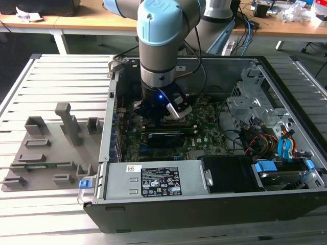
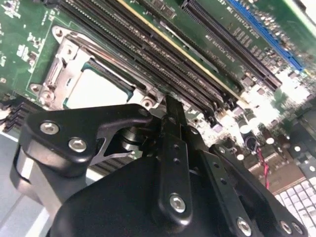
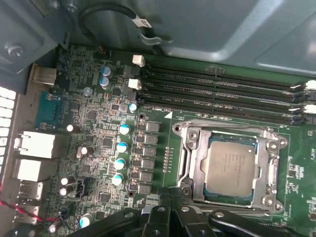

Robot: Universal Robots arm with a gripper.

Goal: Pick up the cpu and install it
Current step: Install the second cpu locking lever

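The cpu (image 3: 230, 168) lies inside its socket frame (image 3: 190, 148); the gripper (image 2: 170, 111), jaws together, hovers beside it—a nudge could unseat it.

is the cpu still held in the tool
No, in the first wrist view the cpu lies flat inside the socket frame on the motherboard, apart from the tool.
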